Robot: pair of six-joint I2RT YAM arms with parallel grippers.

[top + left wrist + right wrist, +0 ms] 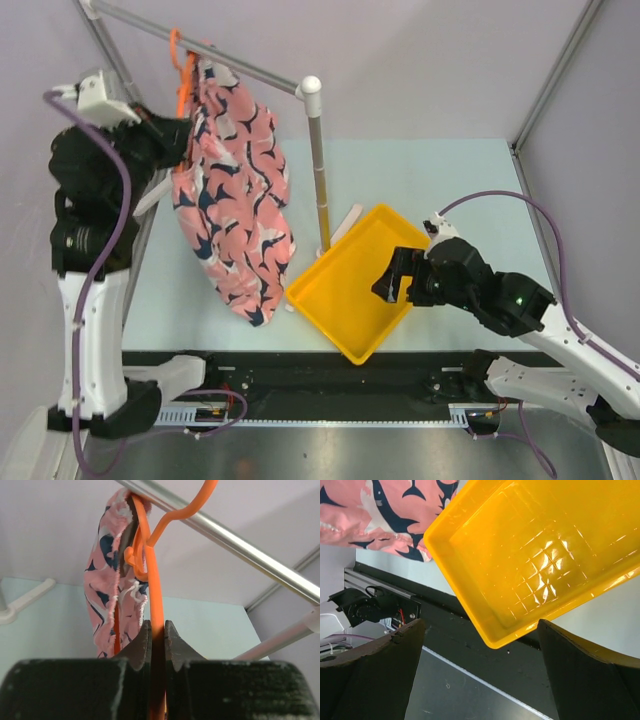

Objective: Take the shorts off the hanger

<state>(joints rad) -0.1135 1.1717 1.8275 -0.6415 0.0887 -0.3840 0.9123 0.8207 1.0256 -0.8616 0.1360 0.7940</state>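
I see pale lilac walls [420, 60] closing round a light blue-green table [450, 180]. A grey metal rail [140, 22] runs from eleven o'clock toward centre, ending on a white-capped post [318, 160]. The light is even.

The orange hanger [156, 595] is pinched tight between the fingers [142, 647] of the left gripper [158, 630]; its hook is looped over the metal rail [240, 545], and the shorts [107, 590] are hung off it, just to the right.

The table [450, 170] is seen whole from above and behind (the widest view). The hanger [155, 605] is viewed upward, very near, from the left wrist; the yellow tray [530, 555], shared with the overhead view, is viewed closely from the right wrist.
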